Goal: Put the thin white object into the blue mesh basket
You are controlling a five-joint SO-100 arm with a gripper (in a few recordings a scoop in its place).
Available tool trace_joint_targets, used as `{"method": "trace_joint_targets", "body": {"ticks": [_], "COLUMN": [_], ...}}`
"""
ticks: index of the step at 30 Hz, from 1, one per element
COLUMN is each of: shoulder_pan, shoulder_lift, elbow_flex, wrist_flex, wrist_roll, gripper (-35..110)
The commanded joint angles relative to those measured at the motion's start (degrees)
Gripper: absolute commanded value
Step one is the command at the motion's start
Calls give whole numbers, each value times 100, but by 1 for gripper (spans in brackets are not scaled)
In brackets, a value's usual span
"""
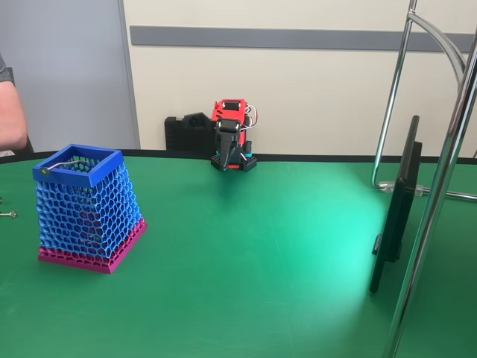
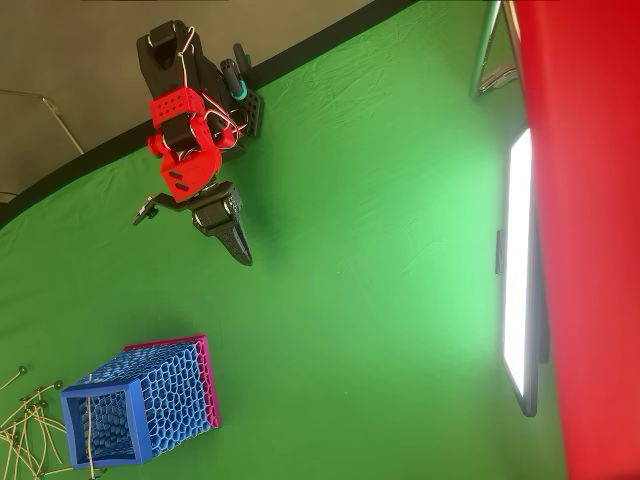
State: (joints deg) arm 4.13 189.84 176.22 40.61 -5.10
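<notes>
While folded at its base, the hand (image 2: 238, 243) points more outward than down, closed.

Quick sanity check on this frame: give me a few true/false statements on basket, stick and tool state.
1. The blue mesh basket stands upright on the green table. True.
2. The tool holds the thin white object. False: it holds nothing; the stick rests across the basket's rim.
3. The arm is folded back near its base, well apart from the basket. True.
4. The basket has a yellow base band. False: it is magenta.
</notes>
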Motion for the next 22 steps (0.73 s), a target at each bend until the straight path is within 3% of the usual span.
{"method": "trace_joint_targets", "body": {"ticks": [1, 12, 22], "shoulder_pan": [-18, -79, -88], "shoulder_lift": [62, 70, 70], "elbow_flex": [44, 44, 44], "wrist_flex": [141, 844, 879], "wrist_roll": [88, 149, 114], "gripper": [1, 1, 1]}}
